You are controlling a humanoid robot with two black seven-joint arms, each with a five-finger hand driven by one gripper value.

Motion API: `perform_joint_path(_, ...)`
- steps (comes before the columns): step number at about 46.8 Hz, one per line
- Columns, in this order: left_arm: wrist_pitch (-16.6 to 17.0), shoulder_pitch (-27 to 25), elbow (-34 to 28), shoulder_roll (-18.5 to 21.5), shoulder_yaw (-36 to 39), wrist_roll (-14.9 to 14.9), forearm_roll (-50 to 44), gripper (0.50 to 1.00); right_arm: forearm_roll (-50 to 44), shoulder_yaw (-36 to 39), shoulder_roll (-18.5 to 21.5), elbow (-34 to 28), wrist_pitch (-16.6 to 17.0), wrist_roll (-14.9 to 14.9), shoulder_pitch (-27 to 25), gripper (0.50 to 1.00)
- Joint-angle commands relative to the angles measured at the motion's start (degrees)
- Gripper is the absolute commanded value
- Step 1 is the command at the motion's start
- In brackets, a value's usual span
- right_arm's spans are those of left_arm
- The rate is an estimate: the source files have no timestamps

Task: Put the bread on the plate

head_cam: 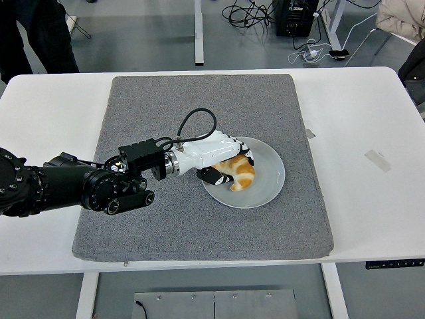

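A golden-brown piece of bread [240,172] lies low over the left part of a round white plate [267,173] on the grey mat. My left hand [222,164], white with black fingertips, reaches in from the left and is curled around the bread from above and from the left. The bread looks to be touching the plate's surface, though the hand hides its left end. The black left forearm [80,186] lies across the mat's left side. No right arm shows.
The grey mat [199,219] covers the middle of the white table [372,212]. A strip of tape [377,160] lies on the table at the right. A person's dark legs [33,33] stand at the top left, and cables lie on the floor beyond.
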Motion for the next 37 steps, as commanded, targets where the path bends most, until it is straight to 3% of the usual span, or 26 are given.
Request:
perform_joint_path(1,-0.14,-0.05,-1.64,-0.01,-0.02,-0.02,-0.08,0.789,0.02,0.0,0.0,0.0,0.0,0.0,-0.03,1.0)
perform_joint_path(7,-0.14,-0.49,-4.45,-0.01,-0.11,-0.02,-0.17,0.843,0.02,0.0,0.0,0.0,0.0,0.0,-0.03,1.0)
perform_joint_path(20,-0.05,-1.45,-4.98,-0.01,-0.2,0.07,-0.52,0.86,0.02,0.0,0.0,0.0,0.0,0.0,-0.03,1.0)
perform_joint_path(30,-0.14,-1.72,-6.12,-0.01,-0.46,-0.11,-0.52,0.924,0.02,0.0,0.0,0.0,0.0,0.0,-0.03,1.0)
perform_joint_path(37,-0.22,-2.68,-8.41,0.34,-1.25,-0.37,-0.96,0.937,0.02,0.0,0.0,0.0,0.0,0.0,-0.03,1.0)
